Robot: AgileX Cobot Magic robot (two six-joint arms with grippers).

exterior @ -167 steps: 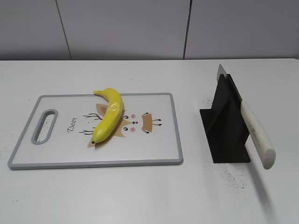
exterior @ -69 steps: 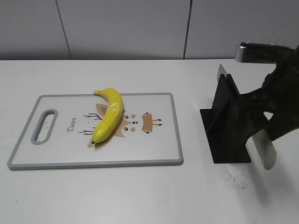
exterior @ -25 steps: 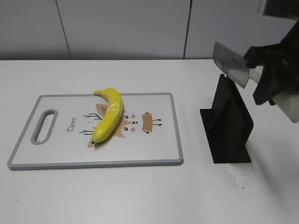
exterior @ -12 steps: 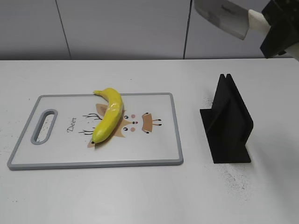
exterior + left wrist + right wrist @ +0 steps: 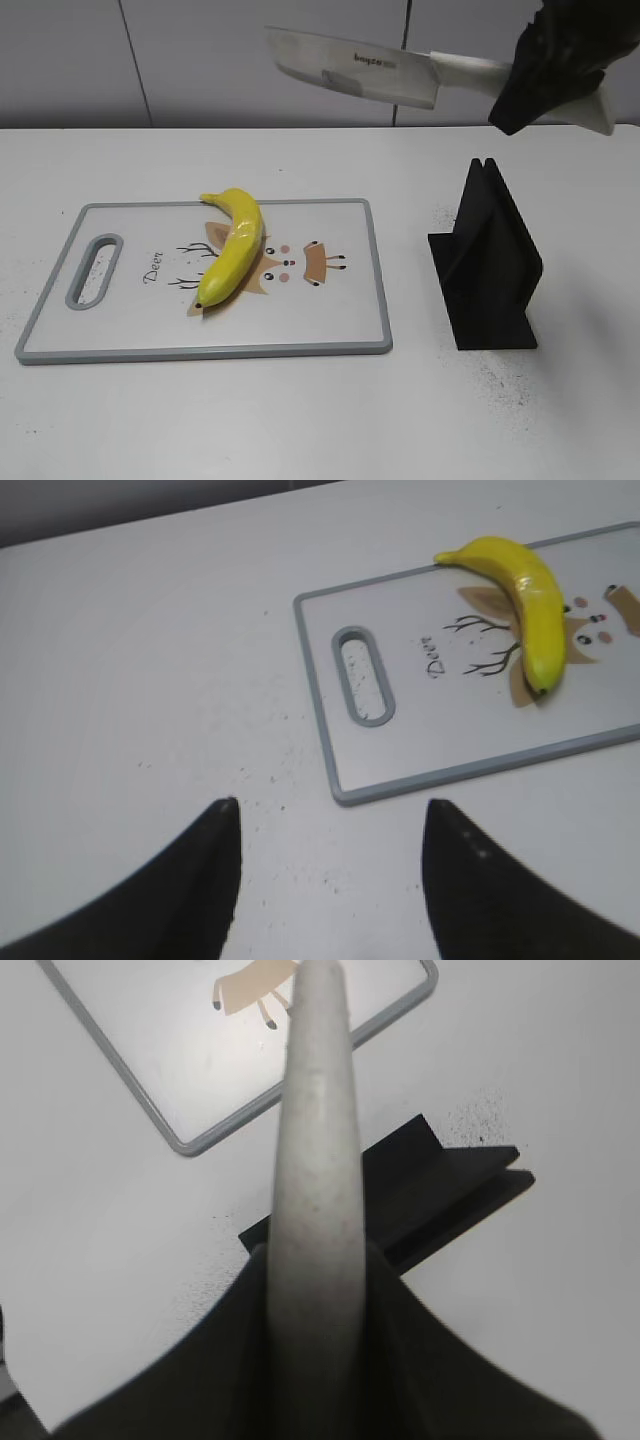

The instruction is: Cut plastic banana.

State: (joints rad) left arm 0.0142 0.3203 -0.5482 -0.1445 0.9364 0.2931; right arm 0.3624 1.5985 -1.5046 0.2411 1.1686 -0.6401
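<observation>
The yellow plastic banana (image 5: pixel 235 247) lies on the white cutting board (image 5: pixel 120 325) with a deer print; it also shows in the left wrist view (image 5: pixel 525 595). My right gripper (image 5: pixel 545 75) is shut on the white handle (image 5: pixel 315 1170) of a knife. It holds the knife high in the air, its blade (image 5: pixel 350 68) pointing left, well above the board's right half. My left gripper (image 5: pixel 330 810) is open and empty above bare table, near the board's handle-slot end (image 5: pixel 362 675); it is out of the exterior view.
The black knife stand (image 5: pixel 490 265) sits empty on the table right of the board; it shows below the knife handle in the right wrist view (image 5: pixel 440 1185). A grey wall runs along the table's far edge.
My right gripper took the knife out of the black stand, raised it, and swung it left and level high above the table. The banana and board have not moved.
</observation>
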